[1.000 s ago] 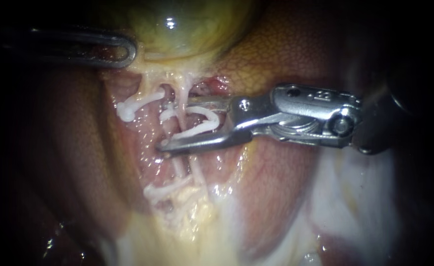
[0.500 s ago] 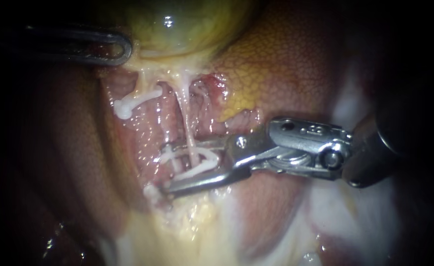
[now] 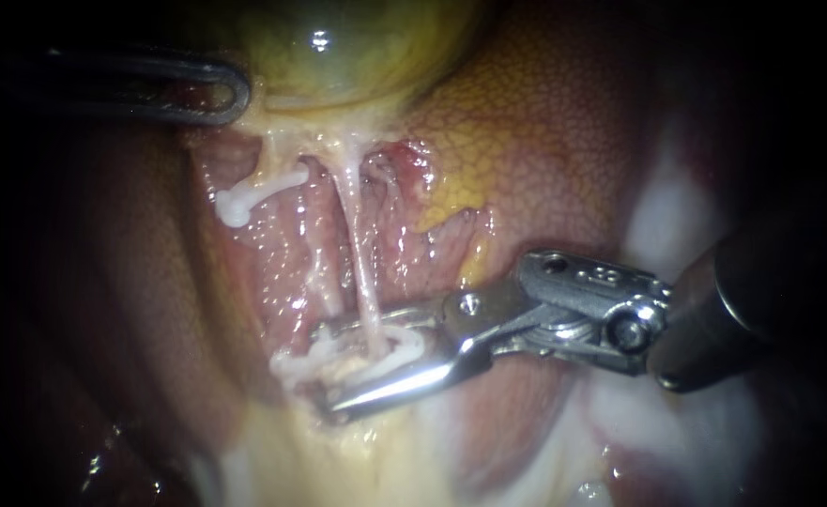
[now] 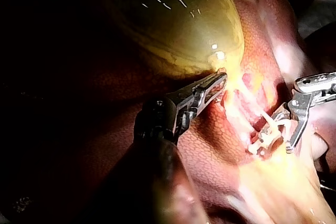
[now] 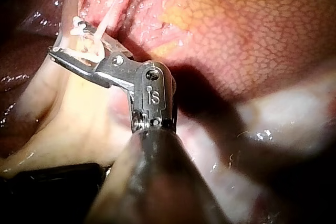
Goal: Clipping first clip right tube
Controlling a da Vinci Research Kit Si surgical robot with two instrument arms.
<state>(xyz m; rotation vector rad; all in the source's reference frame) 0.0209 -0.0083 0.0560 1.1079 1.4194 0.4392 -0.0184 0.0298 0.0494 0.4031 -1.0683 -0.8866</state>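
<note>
The right tube [image 3: 357, 253] is a pale strand that runs down from the yellow-green gallbladder [image 3: 357, 47]. My right instrument [image 3: 330, 369] reaches in from the right with its jaws on either side of the tube's lower end. A white clip [image 3: 390, 349] is held between the jaws, curving around the tube. The right wrist view shows the same instrument [image 5: 65, 38] with the strand crossing the clip [image 5: 89, 51]. My left instrument [image 3: 221, 94] is shut on tissue at the gallbladder's neck, also seen in the left wrist view [image 4: 218, 80].
A white clip [image 3: 244, 199] sits high on the left tube [image 3: 319, 253]. Another white clip [image 3: 291, 364] lies low, right beside my right instrument's jaw tips. Mottled liver [image 3: 544, 141] rises to the right, and pale fatty tissue [image 3: 338, 451] spreads below.
My right instrument has moved down along the right tube, away from the gallbladder, carrying its clip to the tube's lower end. The left instrument has hardly moved.
</note>
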